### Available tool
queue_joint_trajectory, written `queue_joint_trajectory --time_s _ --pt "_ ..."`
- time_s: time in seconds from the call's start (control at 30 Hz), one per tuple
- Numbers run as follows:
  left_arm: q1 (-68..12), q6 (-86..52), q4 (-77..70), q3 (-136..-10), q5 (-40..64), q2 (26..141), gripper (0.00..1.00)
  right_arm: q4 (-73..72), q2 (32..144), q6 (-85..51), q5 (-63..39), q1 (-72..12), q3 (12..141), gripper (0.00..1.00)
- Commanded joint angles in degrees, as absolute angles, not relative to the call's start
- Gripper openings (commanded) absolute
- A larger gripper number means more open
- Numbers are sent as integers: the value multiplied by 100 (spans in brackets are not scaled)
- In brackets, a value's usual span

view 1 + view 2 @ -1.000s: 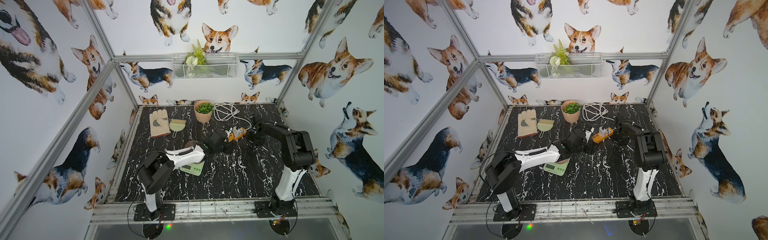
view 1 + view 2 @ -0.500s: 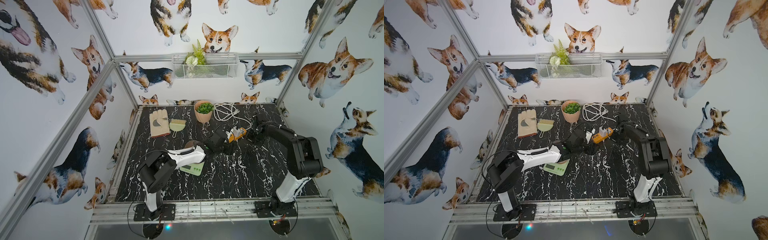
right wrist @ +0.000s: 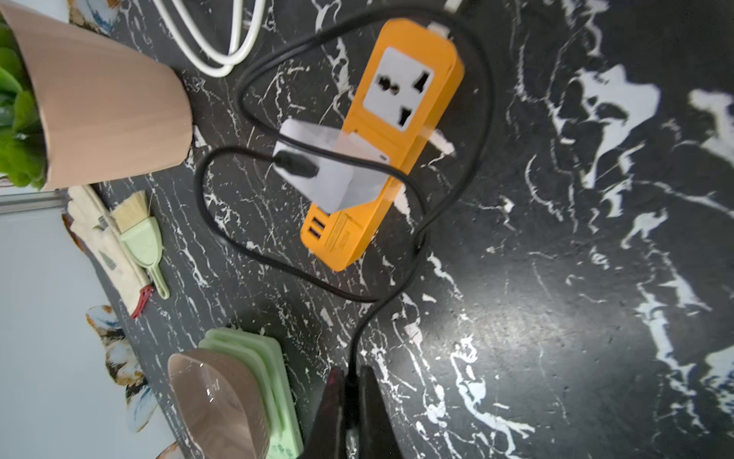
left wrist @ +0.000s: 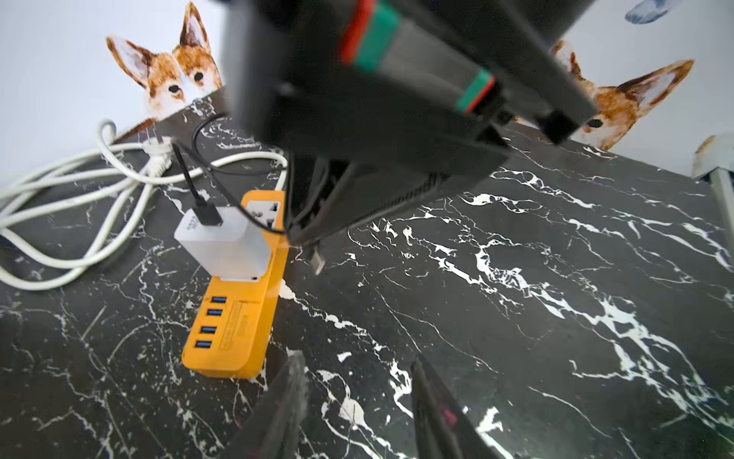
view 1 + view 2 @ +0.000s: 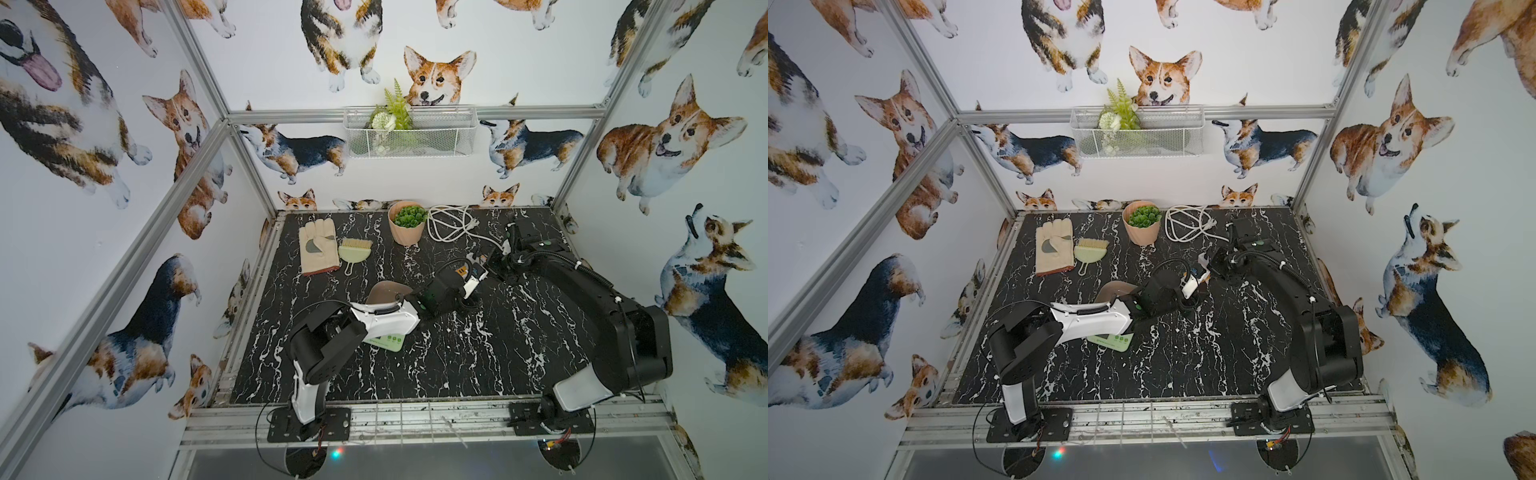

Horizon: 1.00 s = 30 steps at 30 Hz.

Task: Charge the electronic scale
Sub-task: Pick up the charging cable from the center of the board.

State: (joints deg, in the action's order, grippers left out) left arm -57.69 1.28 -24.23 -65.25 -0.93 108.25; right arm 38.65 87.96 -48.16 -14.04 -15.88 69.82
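The electronic scale (image 5: 385,341) lies flat under my left forearm, pale green with its pinkish tray (image 3: 216,401) on top; in a top view it is the scale (image 5: 1113,340). A white charger block (image 4: 220,242) sits in the orange power strip (image 4: 238,314). From it a black cable (image 3: 417,226) loops to my right gripper (image 3: 351,377), which is shut on the cable just behind its plug (image 4: 317,262). That plug hangs over the table beside the strip. My left gripper (image 4: 357,363) is open and empty, close to the strip's USB end.
A white mains cord (image 5: 449,224) is coiled at the back, beside a potted plant (image 5: 407,224). A work glove (image 5: 318,247) and a small green brush (image 5: 352,251) lie at the back left. A wire basket (image 5: 409,135) hangs on the rear wall.
My left gripper's jaws have drawn closer together but stay apart. The right arm's elbow has swung toward the front right while its gripper stays by the strip, holding the cable.
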Motion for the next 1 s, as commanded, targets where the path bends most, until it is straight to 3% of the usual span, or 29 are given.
queue_joint_trajectory --time_s 0.0,0.17,0.7,0.97 --pt "-5774 759 -3134 -6543 -895 10926 39 3934 8669 -5158 -1614 -1698 6999 0" --pt "-5779 974 -3251 -6579 -1010 10985 32 3911 8587 -5237 -1648 -1777 6952 0" --pt "-5886 1073 -3212 -6857 -923 11247 30 3820 8648 -5318 -1702 -1854 6890 0" --pt "-5888 1091 -3215 -6900 -1002 11355 22 3825 8622 -5327 -1729 -1855 6907 0"
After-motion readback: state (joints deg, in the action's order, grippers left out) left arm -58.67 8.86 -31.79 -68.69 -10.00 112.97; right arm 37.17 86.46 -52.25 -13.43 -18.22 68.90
